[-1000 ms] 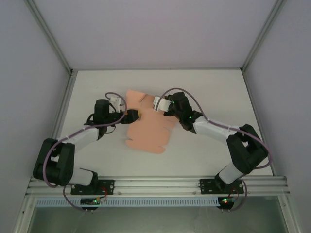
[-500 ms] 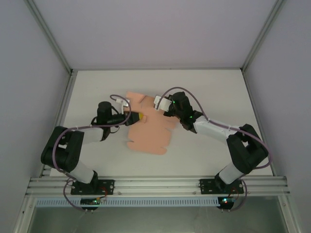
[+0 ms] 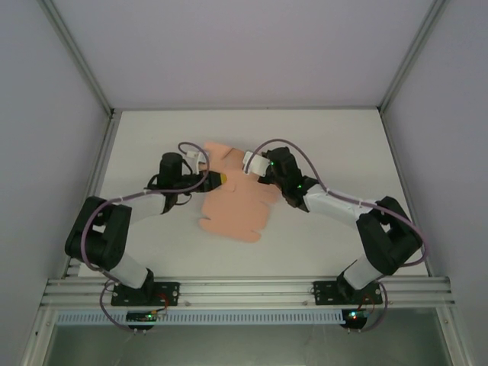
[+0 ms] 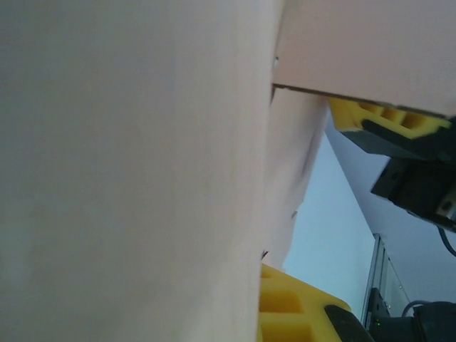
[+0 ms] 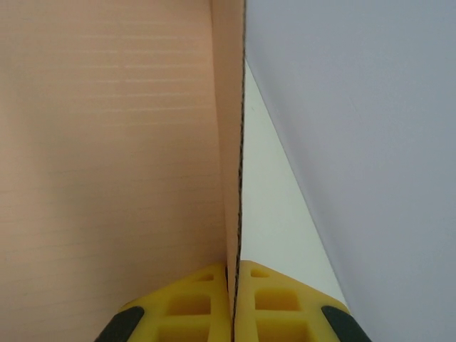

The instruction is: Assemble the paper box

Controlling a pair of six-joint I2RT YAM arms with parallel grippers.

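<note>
The paper box (image 3: 232,206) is a partly folded salmon-pink die-cut sheet with flaps, mid-table between the arms, its far part held up off the table. My left gripper (image 3: 218,180) is at the sheet's upper left part, shut on the card. In the left wrist view the card (image 4: 128,171) stands close and upright, covering one side of the left gripper (image 4: 261,285), with one yellow finger (image 4: 299,308) beside it. My right gripper (image 3: 248,165) holds the sheet's far right flap. In the right wrist view the right gripper (image 5: 233,285) has both yellow fingers pinched on the card's edge (image 5: 107,142).
The white table (image 3: 343,145) is enclosed by grey walls with aluminium posts at the back corners. An aluminium rail (image 3: 244,290) runs along the near edge at the arm bases. The right gripper's yellow finger (image 4: 370,117) appears beyond the card in the left wrist view.
My left gripper slid right onto the sheet and shut on it; its arm swung in closer. The right arm kept its grip and barely moved.
</note>
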